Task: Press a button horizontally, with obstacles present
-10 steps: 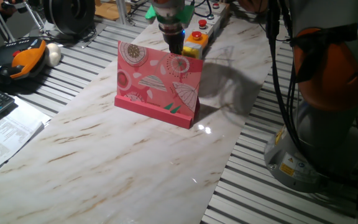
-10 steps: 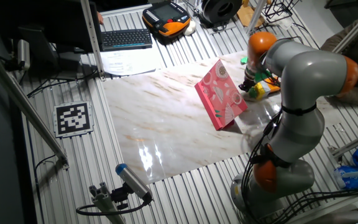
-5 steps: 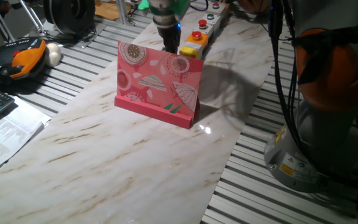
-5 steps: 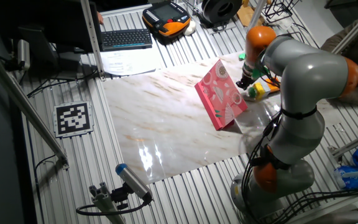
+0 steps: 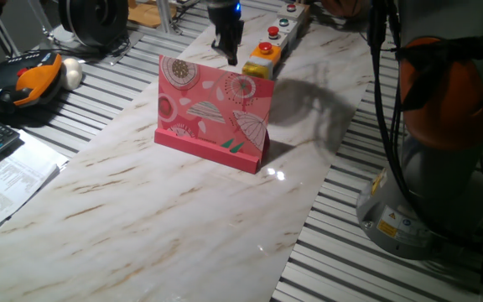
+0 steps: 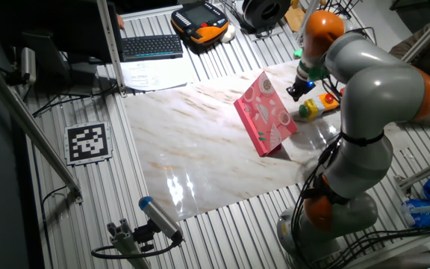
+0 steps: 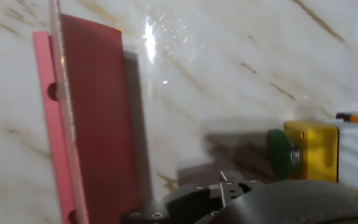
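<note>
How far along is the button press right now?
Looks done: the gripper is past the pink board, on the button's side. In hand: it hangs above the table, apart from the button; the hand view shows the cap facing sideways toward the board, untouched. Probably left: nothing, as the gripper has risen away from the button. I cannot tell whether it has already been pressed; the jaws are shut.

Several buttons, one pink board
</note>
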Controlling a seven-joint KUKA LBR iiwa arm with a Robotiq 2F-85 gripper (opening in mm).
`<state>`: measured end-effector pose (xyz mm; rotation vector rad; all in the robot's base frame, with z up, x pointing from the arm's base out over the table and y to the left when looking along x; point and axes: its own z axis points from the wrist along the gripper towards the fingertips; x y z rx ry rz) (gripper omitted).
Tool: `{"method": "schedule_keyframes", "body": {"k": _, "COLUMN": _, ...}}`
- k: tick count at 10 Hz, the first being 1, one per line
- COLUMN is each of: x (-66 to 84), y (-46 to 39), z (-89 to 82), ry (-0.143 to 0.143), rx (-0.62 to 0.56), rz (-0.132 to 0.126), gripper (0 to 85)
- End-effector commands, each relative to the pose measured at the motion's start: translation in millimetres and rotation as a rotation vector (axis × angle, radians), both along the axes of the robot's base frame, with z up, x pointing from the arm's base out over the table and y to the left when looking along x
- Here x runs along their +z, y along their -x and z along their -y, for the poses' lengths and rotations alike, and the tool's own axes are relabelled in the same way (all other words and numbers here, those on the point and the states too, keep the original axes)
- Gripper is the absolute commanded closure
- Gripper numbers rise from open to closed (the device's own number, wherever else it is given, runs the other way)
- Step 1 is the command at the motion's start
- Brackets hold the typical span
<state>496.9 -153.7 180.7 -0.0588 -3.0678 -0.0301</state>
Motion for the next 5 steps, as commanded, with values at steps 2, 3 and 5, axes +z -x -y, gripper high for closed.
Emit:
{"method": "schedule_keyframes", "body": {"k": 2, "x": 12.6, "y": 3.1, "z": -7.4, "ry": -0.007, "rx": -0.033, "rz": 0.017, "gripper": 85.0}}
{"method": "schedule_keyframes", "body": {"k": 3, "x": 11.1, "y": 3.8, "z": -9.9, "ry": -0.015, "rx": -0.057, "rz": 0.014, "gripper": 85.0}}
{"method": "schedule_keyframes", "body": {"k": 5, "x": 10.6, "y": 3.7, "z": -10.1, "ry": -0.015, "rx": -0.077, "rz": 0.014, "gripper": 85.0}}
